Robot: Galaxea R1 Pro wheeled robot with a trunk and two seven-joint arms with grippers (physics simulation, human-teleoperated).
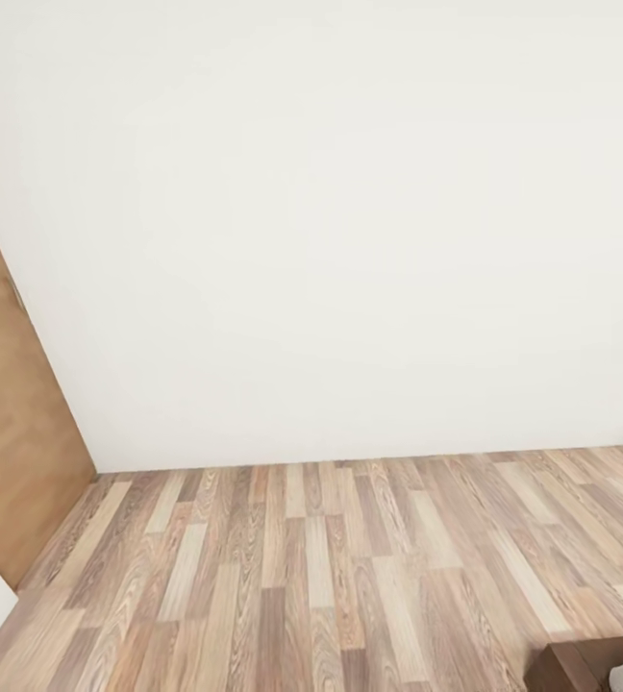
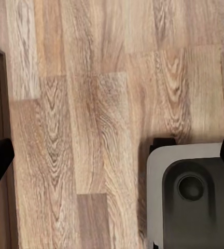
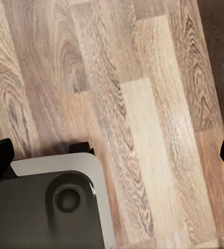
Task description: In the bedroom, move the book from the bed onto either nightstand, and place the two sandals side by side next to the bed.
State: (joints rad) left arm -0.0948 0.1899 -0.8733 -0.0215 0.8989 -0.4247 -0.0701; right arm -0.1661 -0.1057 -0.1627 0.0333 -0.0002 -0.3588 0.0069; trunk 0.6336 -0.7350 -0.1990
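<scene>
The book and the 2 sandals do not appear in my cameras at this moment; I am in transit. In the head view, a dark brown frame corner with a pale mattress edge, which I judge to be the bed, sits at 5 o'clock. A white wall stands ahead, a brown door at 9 o'clock, and the wood-plank floor runs below.

Handling estimate: the book is a thin paperback, light and flexible; I would pinch it across the spine edge. The sandals are flat and light; I would take each by the sole rim.

Containers: none visible.

Left gripper: black fingertips at opposite frame edges, spread, nothing between them, floor beneath, my grey base beside. Right gripper: likewise spread and empty over the floor.
</scene>
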